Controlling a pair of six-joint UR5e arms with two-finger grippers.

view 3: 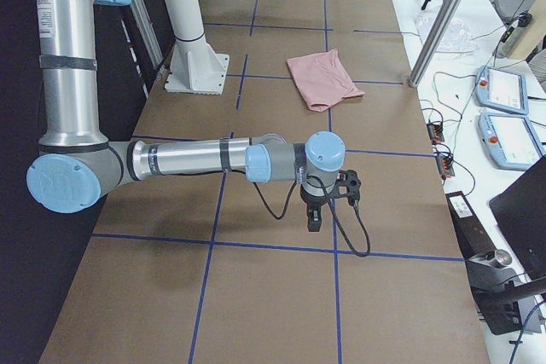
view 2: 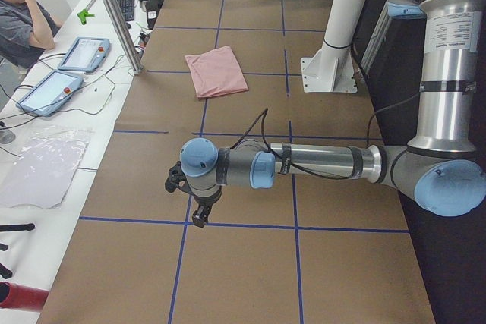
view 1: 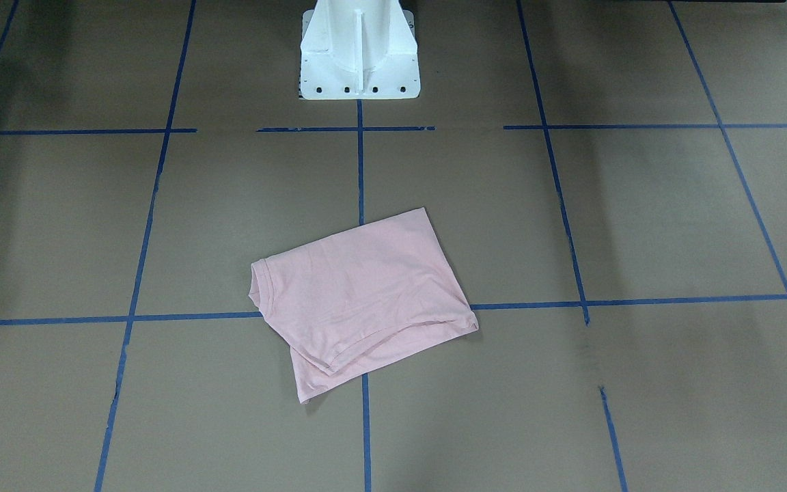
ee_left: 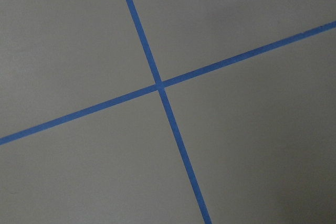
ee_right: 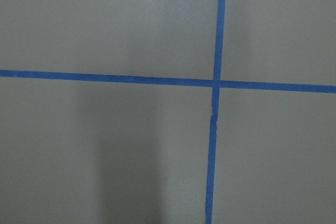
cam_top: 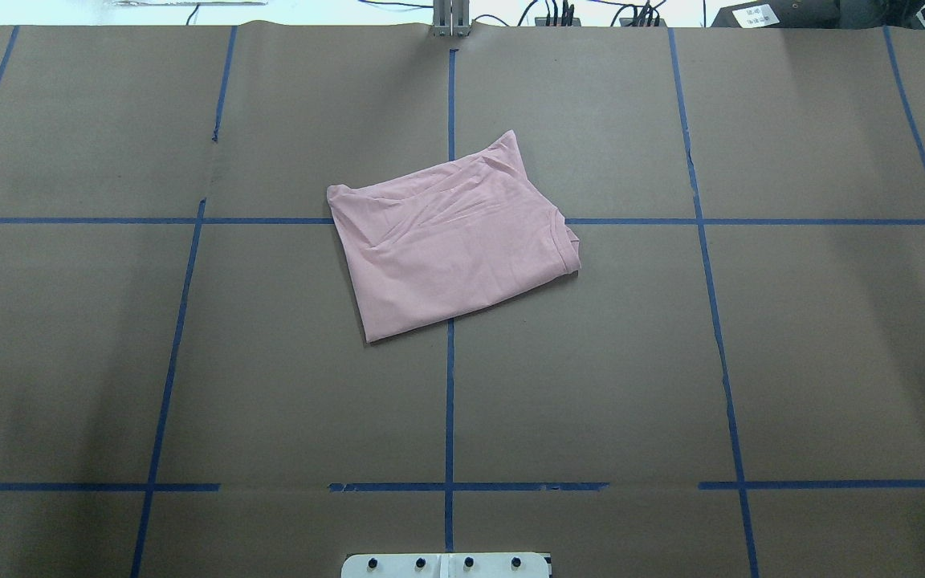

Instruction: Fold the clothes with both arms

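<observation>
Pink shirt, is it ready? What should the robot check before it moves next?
1. Pink T-shirt lying folded on the table: ok.
2. Edges lined up: not ok. One layer sticks out at a corner, and the shirt sits crooked to the blue tape lines.
3. Left tool clear of the shirt: ok, over bare table.
4. Right tool clear of the shirt: ok, over bare table too.
5. Tools open or shut: cannot tell.
6. Person off the table: ok, sitting at its side.
</observation>
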